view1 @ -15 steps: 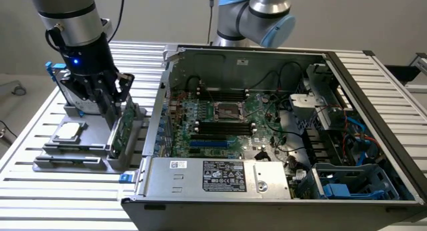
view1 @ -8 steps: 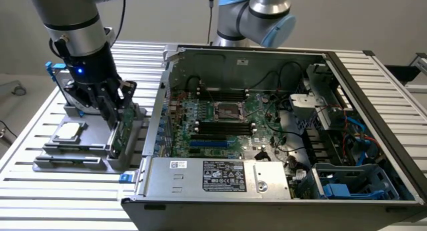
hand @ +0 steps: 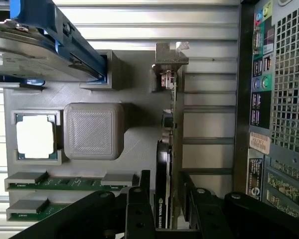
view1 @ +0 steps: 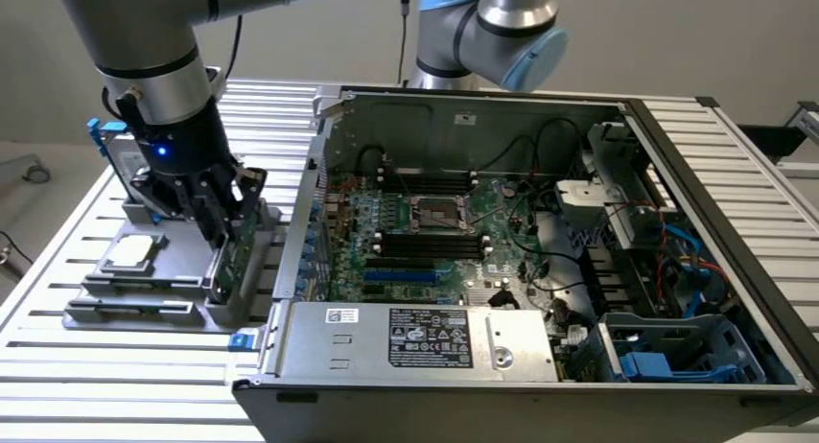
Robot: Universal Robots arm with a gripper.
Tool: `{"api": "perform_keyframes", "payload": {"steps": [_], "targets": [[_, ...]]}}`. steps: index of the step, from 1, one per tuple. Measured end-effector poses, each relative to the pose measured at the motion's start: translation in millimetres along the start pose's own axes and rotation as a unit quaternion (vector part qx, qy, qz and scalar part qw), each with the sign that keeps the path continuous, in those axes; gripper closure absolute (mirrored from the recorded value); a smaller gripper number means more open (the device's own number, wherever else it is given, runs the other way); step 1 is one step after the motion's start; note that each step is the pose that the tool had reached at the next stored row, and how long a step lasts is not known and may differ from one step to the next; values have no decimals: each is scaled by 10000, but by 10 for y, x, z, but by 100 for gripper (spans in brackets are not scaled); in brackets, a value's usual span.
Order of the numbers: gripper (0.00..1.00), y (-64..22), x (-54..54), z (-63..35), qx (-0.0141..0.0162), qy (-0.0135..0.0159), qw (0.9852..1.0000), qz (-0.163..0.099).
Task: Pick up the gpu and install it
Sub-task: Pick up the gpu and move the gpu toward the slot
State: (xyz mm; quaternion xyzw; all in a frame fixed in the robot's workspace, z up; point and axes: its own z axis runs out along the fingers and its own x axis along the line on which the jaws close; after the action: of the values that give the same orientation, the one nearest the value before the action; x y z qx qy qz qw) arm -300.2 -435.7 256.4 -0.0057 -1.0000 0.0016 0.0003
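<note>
A: The gripper (view1: 218, 227) (hand: 165, 181), where was it at that moment?

B: Down over the grey holder (view1: 128, 304) on the slatted table (view1: 77, 371), at the exterior view's left of the open computer case (view1: 666, 127). Its two black fingers (hand: 138, 211) stood one on either side of the gpu (hand: 163, 159) (view1: 228, 266).

A: Clamped on it?

B: Not that I could see. In the wrist view the jaws were spread, and a thin strip of grey showed between each finger and the card. They were astride it, not pinching.

A: And how did the gpu sit?

B: It stood on edge in a slot along the side of the holder nearest the case. Its silver bracket (hand: 169, 59) was at the end away from the gripper. The black shroud faced the holder's other pockets and the green board faced the case.

A: What else lay in the holder?

B: A square silver chip (hand: 36, 137) sat in its own pocket, with a blank grey block (hand: 93, 130) just beside it. Two memory sticks (hand: 65, 181) lay in parallel slots. A hard drive with blue rails (hand: 50, 45) stood at the far end.

A: And the case?

B: The motherboard (view1: 423, 237) was exposed, and a silver power supply (view1: 423, 339) ran along the near wall. A second arm (view1: 493, 26) stood behind the case.
</note>
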Motion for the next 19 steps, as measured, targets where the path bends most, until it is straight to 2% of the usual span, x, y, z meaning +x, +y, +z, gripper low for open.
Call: {"api": "perform_keyframes", "payload": {"steps": [5,11,19], "targets": [[64,15,-1,84,-1,0,10000,-3],[64,46,0,101,-17,-1,10000,-4],[64,48,1,140,-17,1,10000,-3]]}}
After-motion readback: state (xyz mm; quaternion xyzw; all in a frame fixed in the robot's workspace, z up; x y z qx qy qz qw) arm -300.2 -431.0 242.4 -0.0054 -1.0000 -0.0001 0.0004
